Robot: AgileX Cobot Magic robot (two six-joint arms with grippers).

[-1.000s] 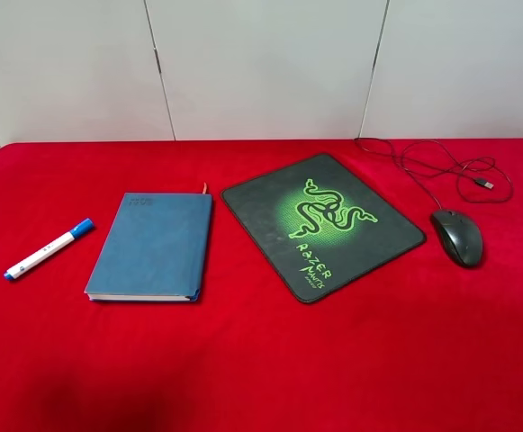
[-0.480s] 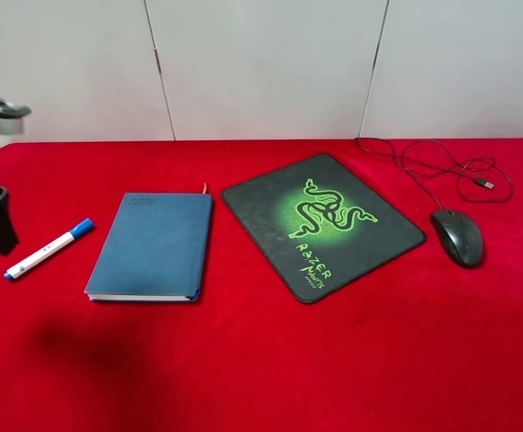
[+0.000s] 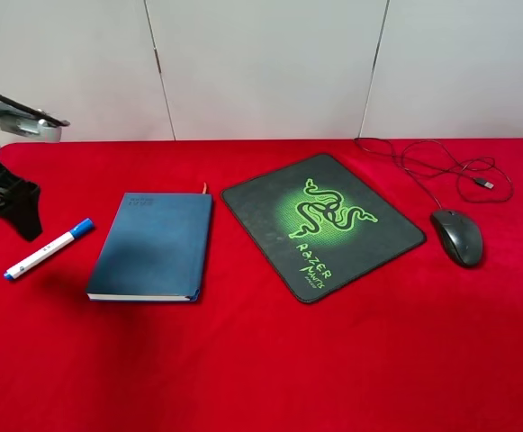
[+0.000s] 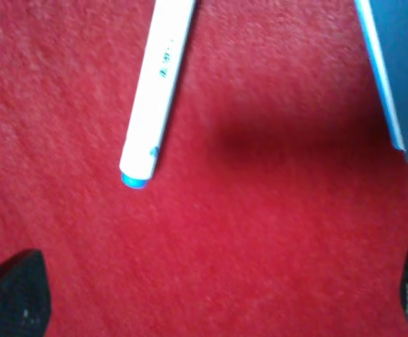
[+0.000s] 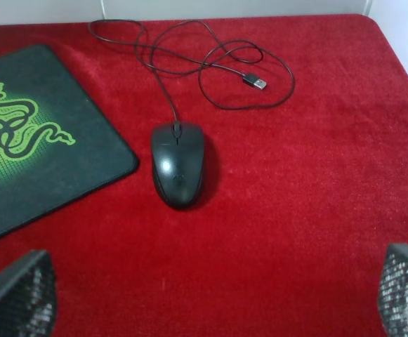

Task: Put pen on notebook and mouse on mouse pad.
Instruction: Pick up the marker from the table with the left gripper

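A red cloth-covered desk [image 3: 261, 360] fills the scene. At its middle lies a black mouse pad [image 3: 322, 225] with a green snake logo, turned at an angle. Left of it lies a closed blue notebook [image 3: 153, 245]. Right of the pad, apart from it, sits a black mouse [image 3: 457, 237], its cable [image 3: 441, 166] looped farther back. A white pen [image 3: 49, 249] with a blue cap lies left of the notebook. The left claw [image 4: 214, 298] hangs by the pen, spread wide and empty. The right claw [image 5: 211, 291], equally wide and empty, faces the mouse from the near side.

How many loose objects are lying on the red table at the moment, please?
4: the pen at far left, the notebook beside it, the mouse pad in the middle and the mouse to its right. None seems hidden.
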